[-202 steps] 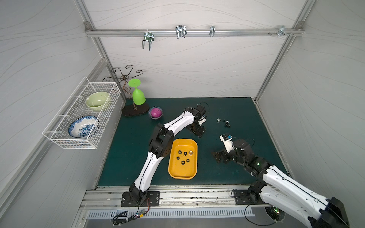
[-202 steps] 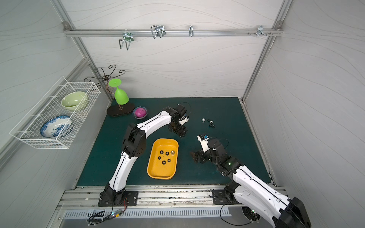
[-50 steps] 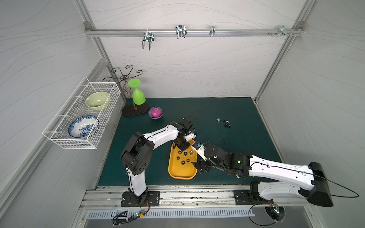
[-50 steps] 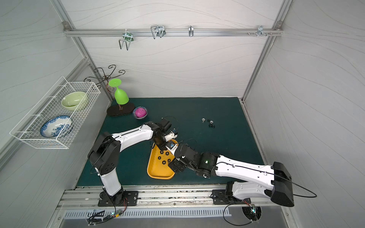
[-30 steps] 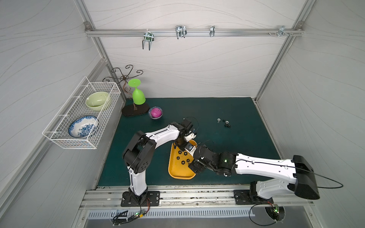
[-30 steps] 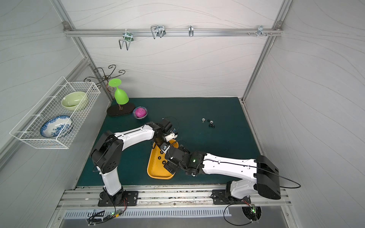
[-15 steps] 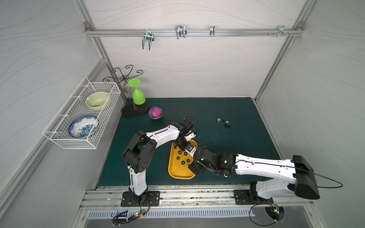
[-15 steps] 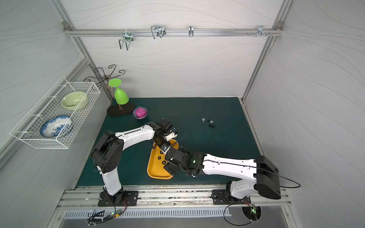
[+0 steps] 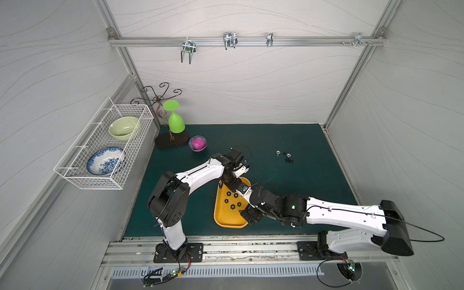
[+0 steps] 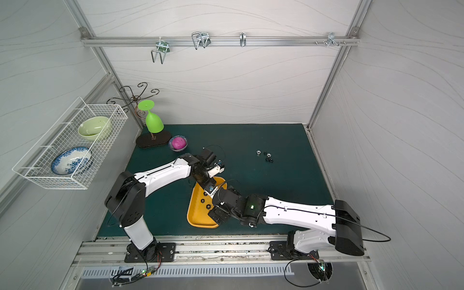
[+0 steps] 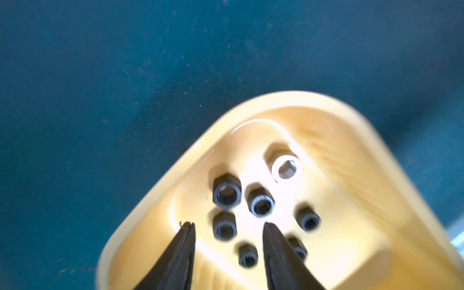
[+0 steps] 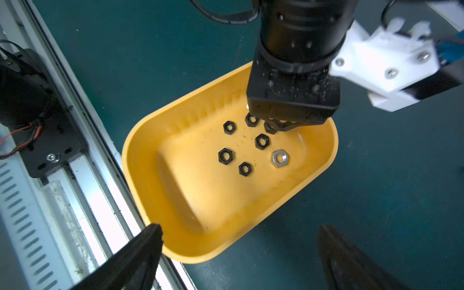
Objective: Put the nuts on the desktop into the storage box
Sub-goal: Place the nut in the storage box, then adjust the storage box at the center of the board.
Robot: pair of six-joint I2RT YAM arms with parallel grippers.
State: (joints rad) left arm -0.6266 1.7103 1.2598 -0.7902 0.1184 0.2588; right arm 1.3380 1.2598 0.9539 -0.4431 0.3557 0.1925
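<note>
The left tool (image 11: 228, 224) has just parted over the box (image 11: 351, 155), now empty; the right tool (image 12: 239, 228) gapes empty; five nuts (image 9: 288, 155) remain right of centre.

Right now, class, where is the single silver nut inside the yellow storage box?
In the right wrist view the silver nut lies flat on the storage box floor, toward its far right corner, beside a black nut.

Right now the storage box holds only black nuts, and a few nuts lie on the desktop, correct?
Not only black: the right wrist view shows one silver nut in the storage box too. A few nuts do lie on the desktop.
</note>
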